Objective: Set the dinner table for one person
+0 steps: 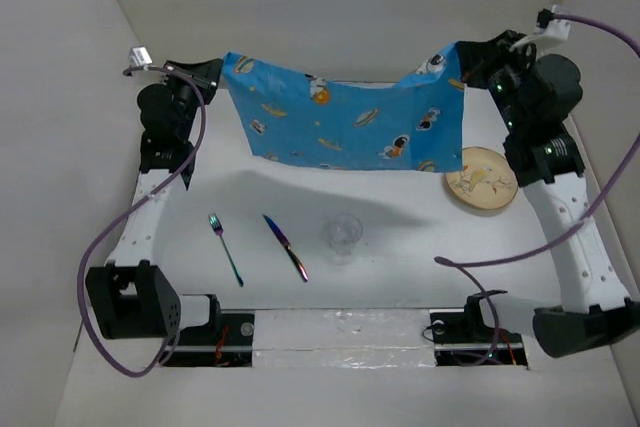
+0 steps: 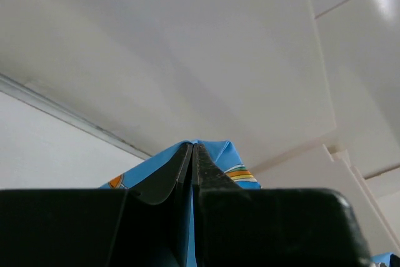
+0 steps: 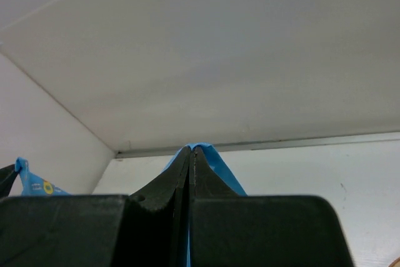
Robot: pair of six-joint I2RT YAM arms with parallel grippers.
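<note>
Two matching arms: left arm (image 1: pixel 150 209) & right arm (image 1: pixel 578 239), white links w/ black joint blocks. The left gripper (image 2: pixel 191 148) & right gripper (image 3: pixel 190 150) are matte black, wedge-shaped. A purple cable (image 1: pixel 598 23) loops off each wrist, w/ a small white cam (image 1: pixel 138 54) on top. Black bases (image 1: pixel 470 322), bits of red wiring.

The blue cloth (image 1: pixel 345 127) hangs stretched across the far part of the dinner table (image 1: pixel 400 267). The left gripper (image 1: pixel 215 75) and the right gripper (image 1: pixel 468 65) each pinch one upper corner, so it closes the way to the back wall (image 1: pixel 330 7) like a curtain. In the near half, the fork (image 1: pixel 226 248), the knife (image 1: pixel 286 246) and the glass (image 1: pixel 344 235) make a row with narrow gaps between them. The plate (image 1: pixel 481 180) lies at the right, near the cloth's lower corner. Between glass and plate the surface is open, and only a purple cable (image 1: pixel 520 252) crosses it.
</note>
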